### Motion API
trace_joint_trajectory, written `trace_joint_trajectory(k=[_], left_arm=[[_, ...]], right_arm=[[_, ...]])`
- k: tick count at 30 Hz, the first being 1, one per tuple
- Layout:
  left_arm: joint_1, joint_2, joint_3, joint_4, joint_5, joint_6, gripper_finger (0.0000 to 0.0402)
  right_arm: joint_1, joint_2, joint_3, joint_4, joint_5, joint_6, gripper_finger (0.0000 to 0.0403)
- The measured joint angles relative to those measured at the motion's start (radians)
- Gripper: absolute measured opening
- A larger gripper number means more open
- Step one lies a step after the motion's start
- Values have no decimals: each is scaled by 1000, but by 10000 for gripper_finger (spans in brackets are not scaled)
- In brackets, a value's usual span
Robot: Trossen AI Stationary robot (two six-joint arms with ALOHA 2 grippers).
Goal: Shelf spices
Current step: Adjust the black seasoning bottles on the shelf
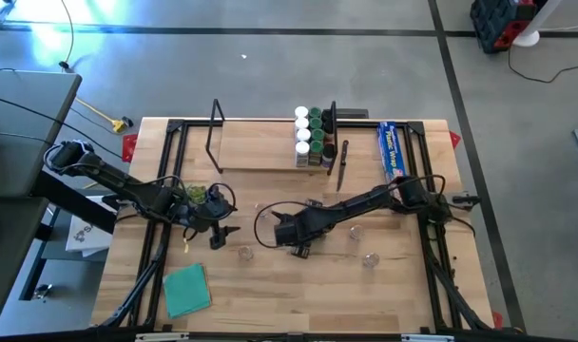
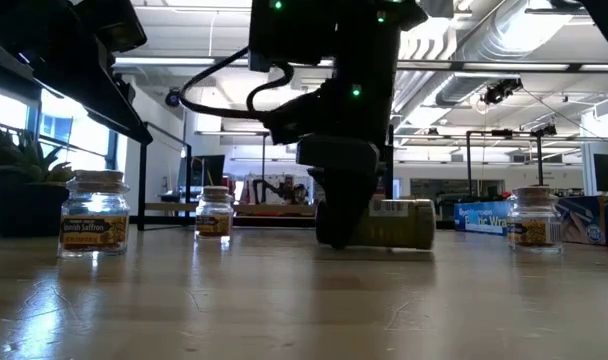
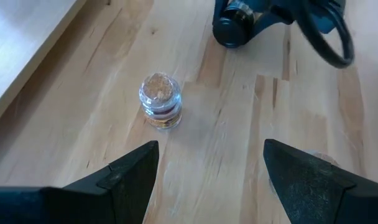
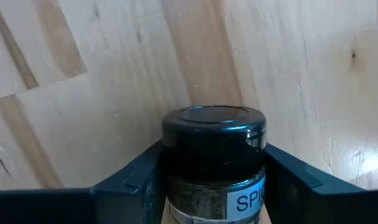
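The black-lidded, clear glass spice jar (image 4: 212, 163) lies on its side mid-worktop (image 1: 270, 294), long axis in line with the right pincer (image 4: 212, 180), whose fingers flank and touch it; left pincer (image 3: 211, 180) hovers open nearby.

Pale wood-grain table (image 4: 83, 74). Between dark fingers (image 4: 124, 183): clear jar (image 4: 214, 168), glossy black lid, white label with blue letters. Ahead of the other dark fingers (image 3: 133, 180): clear jar (image 3: 160, 102) with tan cork top, red-orange band. Green and white lids (image 1: 309, 133) on the light-wood shelf (image 1: 260, 142). Teal cloth (image 1: 186, 289). Blue box (image 1: 392, 150).
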Motion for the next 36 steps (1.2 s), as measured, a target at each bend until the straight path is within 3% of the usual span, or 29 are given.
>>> trace_joint_trajectory(k=[3, 7, 9, 13, 18, 22, 25, 30, 36], left_arm=[[0, 0, 0, 1, 1, -4, 284], [-6, 0, 0, 1, 4, -25, 284], [-14, 0, 0, 2, 2, -26, 284], [-38, 0, 0, 40, -32, -25, 284], [-63, 0, 0, 152, -85, 31, 284], [-70, 11, 0, 242, -103, 73, 284], [-68, 30, 0, 286, -107, 79, 284], [-68, 64, 0, 322, -110, 68, 284], [-68, 101, 0, 338, -113, 27, 284]], right_arm=[[22, -13, 0, -5, 60, -3, 193], [70, -97, -9, 9, 257, 3, 193], [99, -171, -82, 107, 327, 13, 193], [158, -354, -389, 506, 385, 39, 193], [211, -487, -789, 1238, 529, 31, 193], [206, -432, -986, 1754, 520, -73, 193], [193, -370, -1045, 1980, 525, -174, 193], [160, -277, -1050, 2136, 481, -269, 193], [133, -233, -1043, 2131, 418, -268, 204]])
